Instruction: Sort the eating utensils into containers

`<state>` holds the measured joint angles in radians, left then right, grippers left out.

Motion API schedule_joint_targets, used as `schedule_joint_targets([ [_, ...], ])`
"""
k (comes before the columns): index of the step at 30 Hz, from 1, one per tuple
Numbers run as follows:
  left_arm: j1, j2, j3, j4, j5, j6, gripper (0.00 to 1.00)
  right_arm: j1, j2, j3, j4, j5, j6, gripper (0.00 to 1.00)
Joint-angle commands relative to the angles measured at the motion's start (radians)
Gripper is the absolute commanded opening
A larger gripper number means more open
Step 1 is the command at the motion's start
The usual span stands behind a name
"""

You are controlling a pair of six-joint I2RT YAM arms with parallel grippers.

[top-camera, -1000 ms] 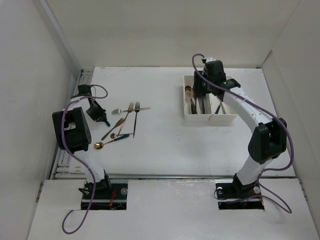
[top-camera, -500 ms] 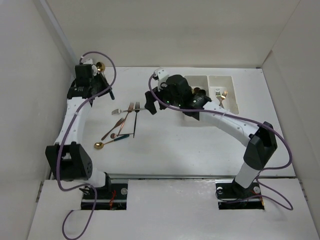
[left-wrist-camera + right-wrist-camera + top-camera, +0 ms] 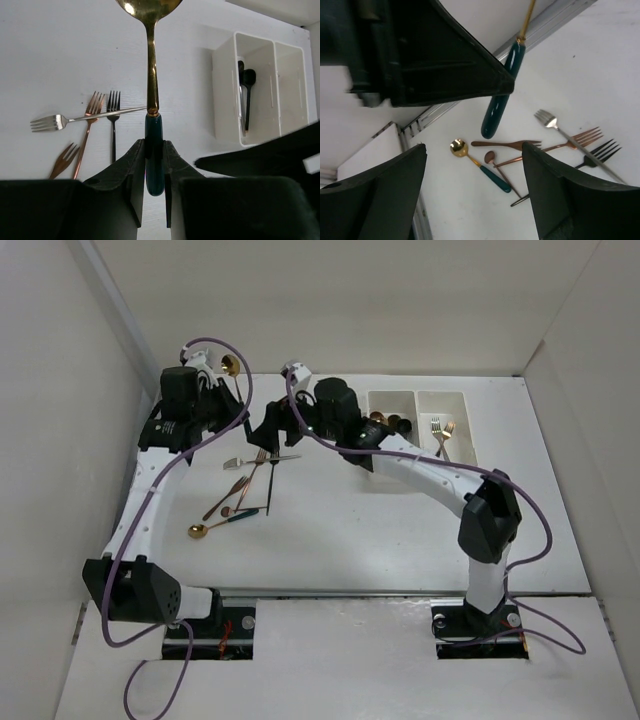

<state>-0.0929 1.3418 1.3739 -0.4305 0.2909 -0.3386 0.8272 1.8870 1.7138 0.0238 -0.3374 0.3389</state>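
My left gripper (image 3: pixel 213 388) is shut on the dark green handle of a gold spoon (image 3: pixel 151 75), held in the air above the back left of the table with its bowl (image 3: pixel 230 364) pointing away. In the right wrist view that handle (image 3: pixel 497 110) hangs between my two arms. My right gripper (image 3: pixel 270 426) stands open over the loose eating utensils (image 3: pixel 250 480), nothing between its fingers (image 3: pixel 570 195). Below it lie a second gold spoon (image 3: pixel 460 148), copper forks (image 3: pixel 510 145) and a silver fork (image 3: pixel 547 119). The white containers (image 3: pixel 418 392) sit at the back right.
The left compartment (image 3: pixel 225 90) holds dark spoons (image 3: pixel 248 80); the right one holds forks (image 3: pixel 440 430). A metal rail (image 3: pixel 130 550) runs along the table's left edge. White walls close in the table on three sides. My two grippers are close together.
My left gripper lifted the gold spoon off the table and carried it up and rightward. My right arm swung from the containers leftward to above the utensil pile, its jaws now open.
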Motion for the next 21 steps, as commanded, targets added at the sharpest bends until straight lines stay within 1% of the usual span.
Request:
schedule_joint_targets([
  [1,0.002,-0.073,0.017,0.029,0.059,-0.017,0.0,0.013,0.043,0.03,0.087,-0.063,0.063,0.82],
  [2,0.002,-0.073,0.017,0.029,0.059,-0.017,0.0,0.023,0.043,0.03,0.087,-0.063,0.075,0.8],
  [5,0.002,-0.093,0.007,0.038,0.083,-0.03,0.0,0.023,0.061,0.03,0.1,-0.04,0.097,0.8],
  [9,0.002,-0.102,-0.045,0.038,0.093,-0.039,0.0,0.023,0.072,0.041,0.146,-0.018,0.13,0.79],
  [13,0.002,-0.112,-0.07,0.047,0.093,-0.039,0.0,0.023,0.106,0.053,0.146,0.004,0.14,0.76],
  [17,0.002,-0.112,-0.07,0.047,0.093,-0.048,0.0,0.023,0.127,0.066,0.146,0.031,0.14,0.66],
  [18,0.002,-0.112,-0.07,0.047,0.093,-0.048,0.0,0.023,0.141,0.066,0.146,0.031,0.149,0.58],
  [20,0.002,-0.112,-0.07,0.047,0.093,-0.048,0.0,0.023,0.168,0.098,0.146,0.02,0.149,0.5],
  [21,0.002,-0.112,-0.07,0.047,0.102,-0.048,0.0,0.023,0.169,0.107,0.146,0.011,0.149,0.43],
])
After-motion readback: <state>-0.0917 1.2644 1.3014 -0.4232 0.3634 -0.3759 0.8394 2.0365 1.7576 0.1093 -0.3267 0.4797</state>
